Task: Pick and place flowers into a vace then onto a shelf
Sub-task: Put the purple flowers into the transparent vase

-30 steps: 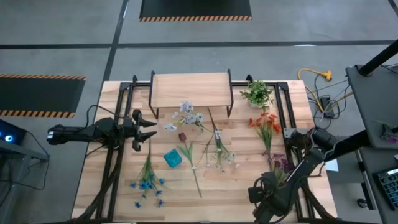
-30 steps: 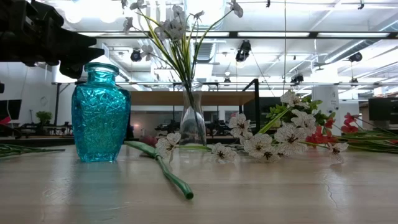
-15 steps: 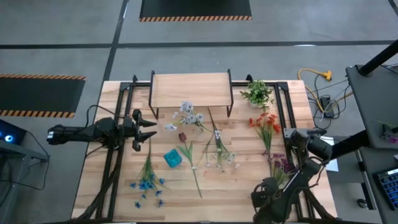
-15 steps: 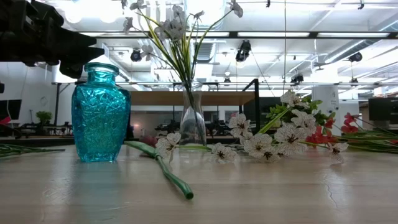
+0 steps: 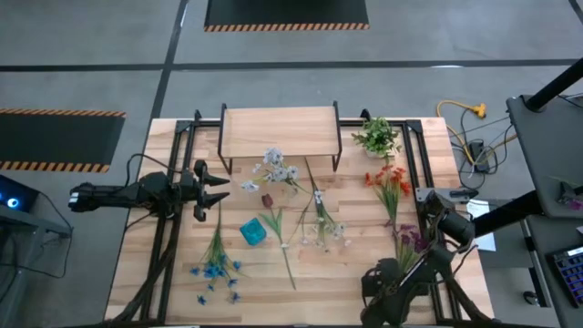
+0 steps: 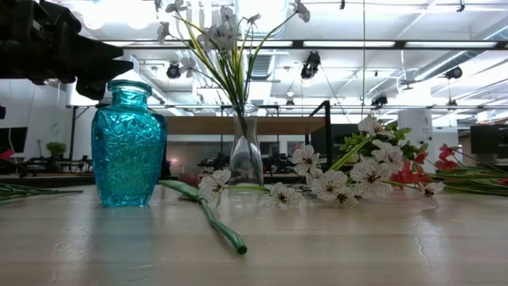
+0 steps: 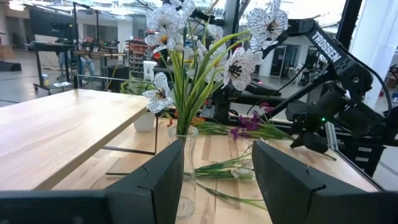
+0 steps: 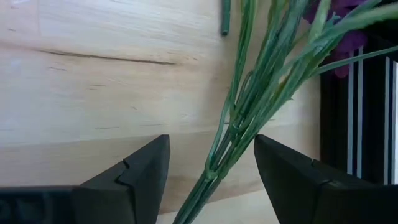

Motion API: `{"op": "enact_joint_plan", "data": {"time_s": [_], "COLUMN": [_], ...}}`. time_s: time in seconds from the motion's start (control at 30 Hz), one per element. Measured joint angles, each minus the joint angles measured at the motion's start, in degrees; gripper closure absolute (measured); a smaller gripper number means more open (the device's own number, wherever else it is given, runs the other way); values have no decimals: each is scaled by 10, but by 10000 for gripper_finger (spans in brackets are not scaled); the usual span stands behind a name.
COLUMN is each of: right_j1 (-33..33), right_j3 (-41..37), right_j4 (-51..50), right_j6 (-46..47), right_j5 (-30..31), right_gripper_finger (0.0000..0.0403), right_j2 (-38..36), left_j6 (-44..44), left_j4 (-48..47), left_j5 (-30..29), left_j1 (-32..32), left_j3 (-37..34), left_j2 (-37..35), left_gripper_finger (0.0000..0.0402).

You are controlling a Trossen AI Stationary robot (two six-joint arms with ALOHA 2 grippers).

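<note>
A clear glass vase (image 5: 273, 170) holding white flowers (image 7: 205, 56) stands in front of the shelf (image 5: 281, 132). A blue glass vase (image 5: 253, 232) stands nearer the table's middle (image 6: 127, 147). Purple flowers (image 5: 412, 240) lie by the right edge. My right gripper (image 8: 211, 180) is open above them, its fingers on either side of the green stems (image 8: 239, 118), pointing down. My left gripper (image 5: 223, 187) is open and level, left of the clear vase (image 7: 185, 168) and pointing at it.
Loose flowers lie on the planks: orange-red ones (image 5: 387, 180), white ones (image 5: 323, 219), blue ones (image 5: 216, 266) and a single green stem (image 6: 210, 214). A leafy potted plant (image 5: 376, 137) stands right of the shelf. Black frame rails (image 5: 414, 159) run along both sides.
My right arm has lowered its gripper toward the table, turning it a little. The left arm, the vases and the flowers have kept still.
</note>
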Motion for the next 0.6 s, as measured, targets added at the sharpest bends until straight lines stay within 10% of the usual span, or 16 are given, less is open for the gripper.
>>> {"op": "enact_joint_plan", "data": {"time_s": [0.6], "right_j1": [3], "right_j3": [-1], "right_j4": [51], "right_j6": [-4], "right_j5": [-16], "right_gripper_finger": [262], "right_j2": [0], "left_j6": [0], "left_j4": [4], "left_j5": [0], "left_j1": [0], "left_j3": [0], "left_j2": [0], "left_gripper_finger": [227]}}
